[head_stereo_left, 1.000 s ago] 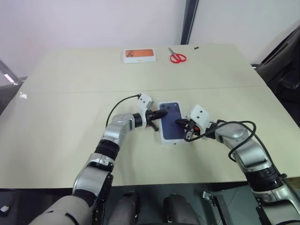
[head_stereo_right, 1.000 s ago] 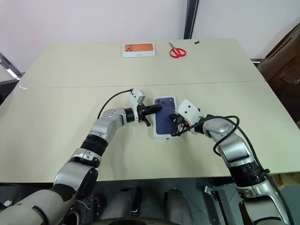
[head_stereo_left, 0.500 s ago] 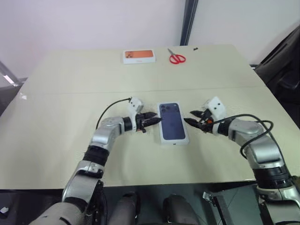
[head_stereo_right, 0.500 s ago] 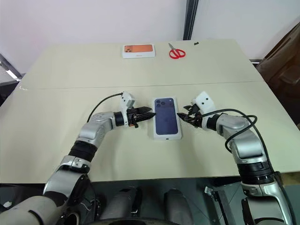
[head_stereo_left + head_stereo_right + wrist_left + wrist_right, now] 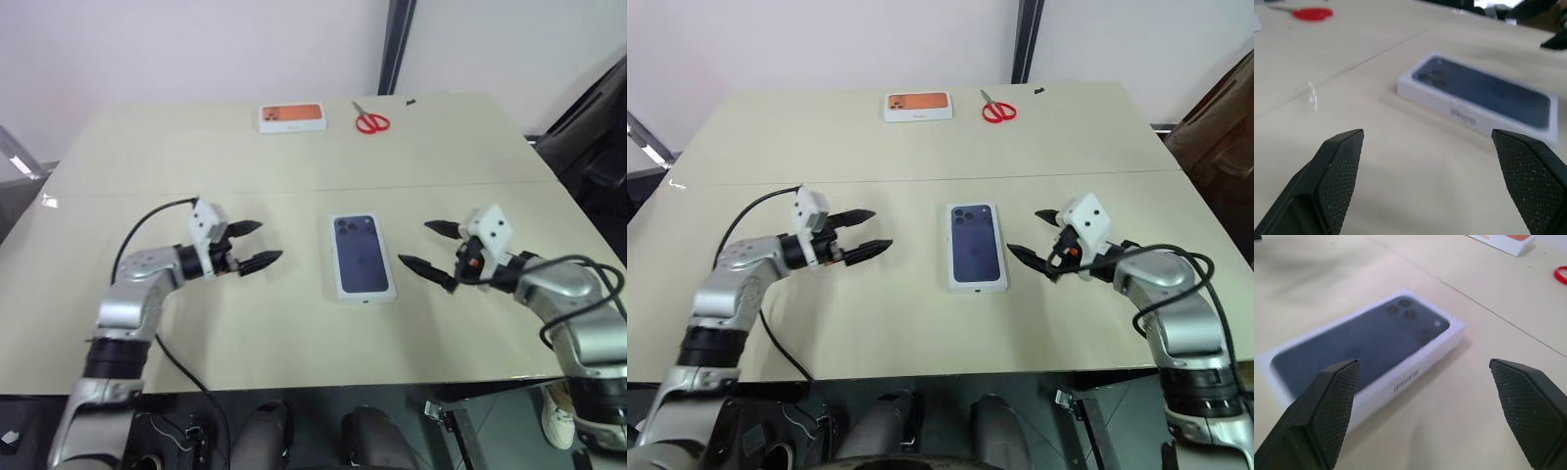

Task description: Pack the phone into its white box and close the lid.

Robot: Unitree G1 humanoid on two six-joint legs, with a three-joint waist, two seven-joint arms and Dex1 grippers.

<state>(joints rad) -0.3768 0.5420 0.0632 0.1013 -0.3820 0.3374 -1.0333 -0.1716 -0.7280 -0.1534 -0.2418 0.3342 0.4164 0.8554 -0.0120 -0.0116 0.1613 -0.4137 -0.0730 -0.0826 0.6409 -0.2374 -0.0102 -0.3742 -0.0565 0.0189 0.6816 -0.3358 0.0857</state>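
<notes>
Red scissors [image 5: 371, 121], orange-pictured box [image 5: 291, 117], beige table [image 5: 294, 323]

bare table [image 5: 245, 323] flanking closed box [image 5: 362, 257]

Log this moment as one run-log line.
lid: white cover printed with dark blue phone, closed on box | left gripper: open, beside box | right gripper: open, beside box | beige table

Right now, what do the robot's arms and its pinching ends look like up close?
Both arms are jointed silver-grey metal with black bands. Each ends in a gripper, left and right, with two black pointed fingers whose inner pads have a fine cross-hatched texture. A small white box sits on each wrist, and a loose black cable loops beside each arm.
</notes>
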